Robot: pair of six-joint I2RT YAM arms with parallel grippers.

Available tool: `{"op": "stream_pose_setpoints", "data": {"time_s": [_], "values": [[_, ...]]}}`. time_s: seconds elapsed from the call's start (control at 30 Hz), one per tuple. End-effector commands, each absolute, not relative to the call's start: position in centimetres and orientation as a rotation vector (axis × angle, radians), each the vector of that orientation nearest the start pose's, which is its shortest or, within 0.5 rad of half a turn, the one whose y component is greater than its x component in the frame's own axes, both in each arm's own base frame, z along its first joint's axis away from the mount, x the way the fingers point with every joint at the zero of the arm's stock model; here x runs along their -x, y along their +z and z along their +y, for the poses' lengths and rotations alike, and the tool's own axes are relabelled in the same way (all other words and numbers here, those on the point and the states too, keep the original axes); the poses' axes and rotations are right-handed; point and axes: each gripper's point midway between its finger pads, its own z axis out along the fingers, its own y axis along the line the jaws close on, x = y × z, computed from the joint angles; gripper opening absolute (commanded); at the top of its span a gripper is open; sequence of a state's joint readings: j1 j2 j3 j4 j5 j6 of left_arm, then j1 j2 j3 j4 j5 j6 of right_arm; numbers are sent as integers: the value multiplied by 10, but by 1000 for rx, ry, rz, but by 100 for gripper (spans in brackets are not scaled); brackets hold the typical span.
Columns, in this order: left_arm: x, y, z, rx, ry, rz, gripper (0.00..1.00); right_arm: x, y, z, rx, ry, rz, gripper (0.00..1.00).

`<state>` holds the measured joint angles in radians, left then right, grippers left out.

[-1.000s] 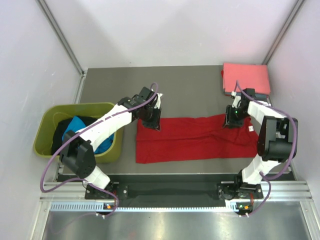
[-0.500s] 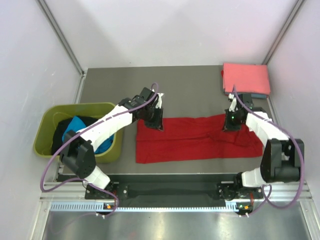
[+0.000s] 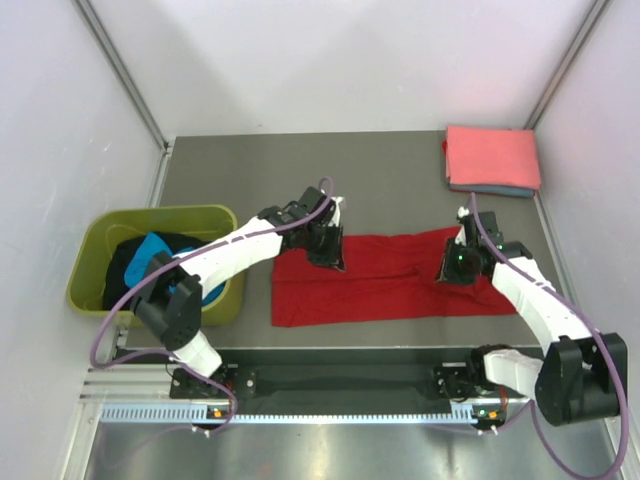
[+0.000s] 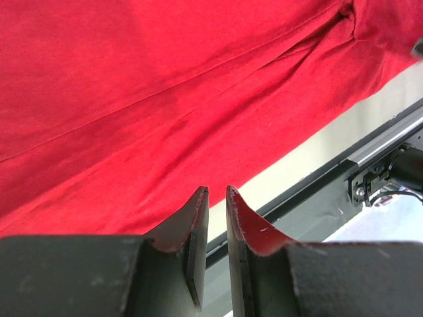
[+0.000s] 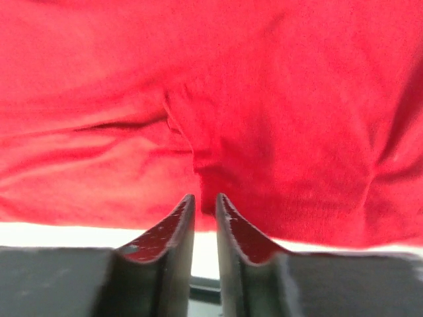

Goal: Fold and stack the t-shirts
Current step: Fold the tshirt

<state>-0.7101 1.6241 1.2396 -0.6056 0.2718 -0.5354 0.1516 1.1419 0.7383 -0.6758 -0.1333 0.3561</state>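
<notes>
Left tool above red t-shirt, shifted rightward since before, right tool nearer, no hold

Across the near half of the table, lying lengthwise left to right: the spread t-shirt. Over it, nearer its far edge, left gripper towards the left end, right gripper towards the right. In the far right corner, well apart: the folded stack, one shirt atop another. On the table, at its left side: the tub, with bundled shirts inside.
</notes>
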Motion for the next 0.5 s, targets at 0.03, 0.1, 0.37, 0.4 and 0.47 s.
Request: {"op": "stream_pose_setpoints", "data": {"time_s": [0.03, 0.1, 0.37, 0.4, 0.47], "values": [[-254, 119, -322, -338, -788, 2657, 22, -218, 91, 80, -377, 403, 2624, 27], [-265, 115, -322, -321, -730, 2659, 22, -227, 103, 71, -430, 341, 2558, 29], [-324, 80, -308, -180, -415, 2727, 21, -310, 144, 37, -467, 130, 2221, 29], [-326, 74, -304, -164, -390, 2749, 21, -317, 132, 38, -465, 113, 2248, 28], [-343, 65, -290, -110, -301, 2755, 21, -334, 132, 46, -432, 151, 2244, 27]]}}
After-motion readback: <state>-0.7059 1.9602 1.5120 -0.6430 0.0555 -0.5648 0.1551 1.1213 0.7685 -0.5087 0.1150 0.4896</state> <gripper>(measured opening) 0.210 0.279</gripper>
